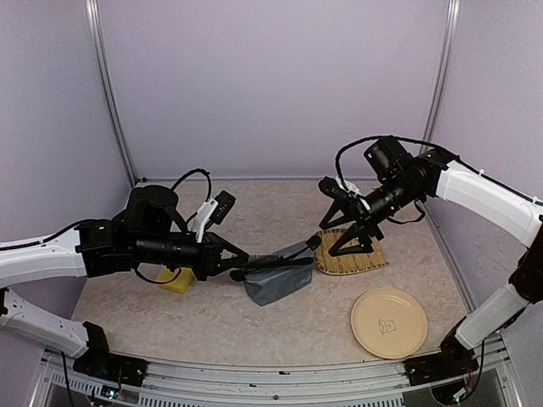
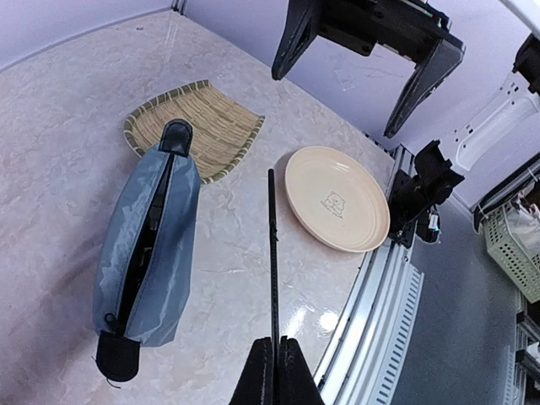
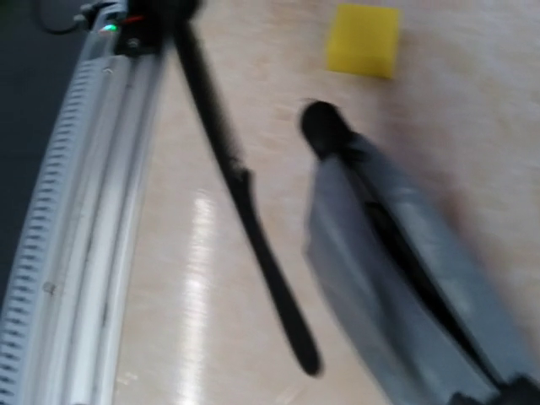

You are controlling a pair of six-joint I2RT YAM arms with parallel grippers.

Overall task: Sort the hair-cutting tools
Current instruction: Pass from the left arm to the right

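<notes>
Left gripper (image 2: 274, 344): pinched shut on one end of the comb (image 2: 272, 253).
Comb: sticks out beside the open pouch (image 2: 148, 253).
Right gripper (image 1: 352, 248): jaws wide, holding nothing, above the straw tray (image 2: 198, 126).
Done: plate (image 2: 337, 198) and straw tray look bare.
Left: probably most of the sorting; no other tools in sight.

In the right wrist view we find everything smeared. The comb (image 3: 245, 194) is a soft dark streak, the sponge (image 3: 363, 38) has no crisp outline, and the pouch (image 3: 380, 253) runs off the bottom edge. From above, the left arm (image 1: 127, 242) covers part of the sponge, and the right gripper (image 1: 352, 248), jaws spread, hides part of the woven tray (image 1: 361, 264). In the left wrist view the pouch's open zip shows us only darkness, so we cannot tell what lies inside. The top edge cuts off the right gripper there, and the bottom edge cuts off the left gripper (image 2: 274, 371), pinched on the comb's end.
</notes>
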